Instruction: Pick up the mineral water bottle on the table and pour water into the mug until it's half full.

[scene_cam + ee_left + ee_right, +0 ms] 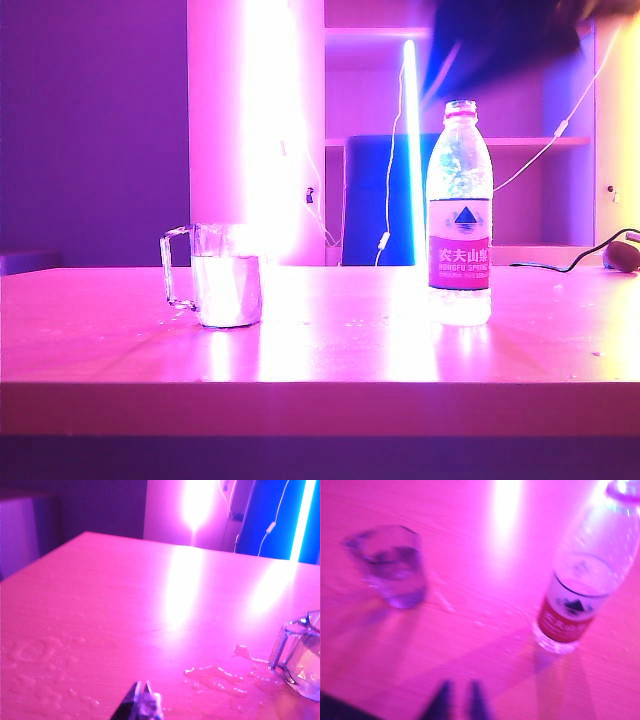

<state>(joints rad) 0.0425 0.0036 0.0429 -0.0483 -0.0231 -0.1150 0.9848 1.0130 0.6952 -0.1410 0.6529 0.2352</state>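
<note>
The tabletop (320, 350) runs wide and flat across the exterior view, and near the mug it is wet: a puddle (217, 676) and scattered drops lie just beside the glass in the left wrist view. The mineral water bottle (459, 215) stands upright and uncapped on the right, well apart from the mug (222, 275), which sits to the left with its handle turned left and what looks like water up to roughly the middle of its wall. So the pour seems already made and the step in hand appears to be the retreat of both arms.

The right pincer (457, 700) hangs above the near edge of the tabletop, nearer than the bottle and clear of it; its two dark tips stand a little apart with nothing between them, though the picture is too smeared to judge the gap. The left pincer (142, 705) shows only its tips, drawn together and empty, left of the mug and not touching it.

To finish well, I would lift each arm up and back rather than sideways, since the open bottle would tip easily and the wet wood gives the mug little grip.
</note>
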